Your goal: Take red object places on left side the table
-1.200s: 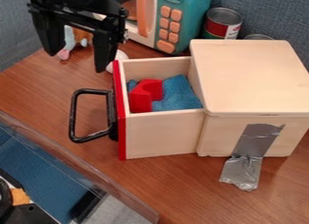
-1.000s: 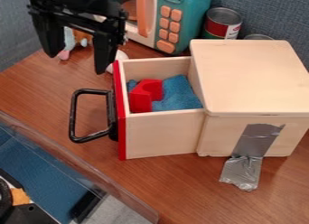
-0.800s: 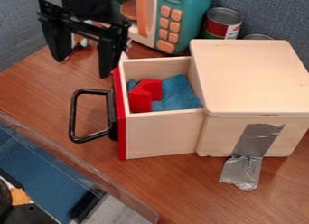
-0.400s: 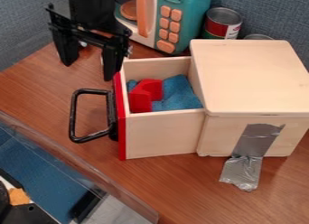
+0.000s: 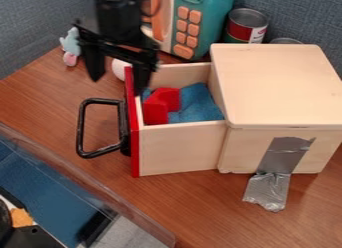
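Your gripper (image 5: 118, 86) has shifted across toward the wooden drawer (image 5: 177, 149) since the earlier frame. The drawer is pulled open, and inside it the red block (image 5: 157, 109) lies against the blue cloth (image 5: 197, 104). You look to be lining up for the pick; next, centre over the block, then lower. The jaws are spread wide, holding nothing; one hangs over the drawer's red front, though whether it touches you can't tell. The bare left side of the table (image 5: 40, 99) awaits the block.

Red object (image 5: 160, 107): angular, notched block, sitting beside crumpled blue cloth (image 5: 199, 104) inside the open wooden drawer (image 5: 180, 151).
Table (image 5: 190, 212): brown, wood-grained, spread beneath the drawer.
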Robot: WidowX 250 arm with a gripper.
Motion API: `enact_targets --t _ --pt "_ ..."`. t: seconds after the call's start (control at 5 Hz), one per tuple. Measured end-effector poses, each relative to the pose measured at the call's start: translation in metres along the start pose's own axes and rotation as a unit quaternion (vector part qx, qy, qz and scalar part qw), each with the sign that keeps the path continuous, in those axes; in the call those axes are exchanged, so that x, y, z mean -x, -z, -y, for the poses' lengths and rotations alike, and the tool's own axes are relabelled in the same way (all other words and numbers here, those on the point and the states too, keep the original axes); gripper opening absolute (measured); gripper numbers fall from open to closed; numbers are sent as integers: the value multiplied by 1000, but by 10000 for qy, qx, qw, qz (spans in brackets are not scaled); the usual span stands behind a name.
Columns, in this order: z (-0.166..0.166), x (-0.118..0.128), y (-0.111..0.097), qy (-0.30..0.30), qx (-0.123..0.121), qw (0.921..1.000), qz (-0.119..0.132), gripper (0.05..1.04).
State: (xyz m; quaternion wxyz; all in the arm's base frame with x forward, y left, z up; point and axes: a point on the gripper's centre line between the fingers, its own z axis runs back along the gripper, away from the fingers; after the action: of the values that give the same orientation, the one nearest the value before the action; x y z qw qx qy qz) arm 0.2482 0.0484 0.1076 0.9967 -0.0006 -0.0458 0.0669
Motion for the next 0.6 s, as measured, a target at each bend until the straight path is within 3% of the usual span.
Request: enact_targets --t 0.4,0.6 --pt "26 -18 -5 216 17 9997 141 1001" --pt "28 -22 4 203 -12 9997 95 1001"
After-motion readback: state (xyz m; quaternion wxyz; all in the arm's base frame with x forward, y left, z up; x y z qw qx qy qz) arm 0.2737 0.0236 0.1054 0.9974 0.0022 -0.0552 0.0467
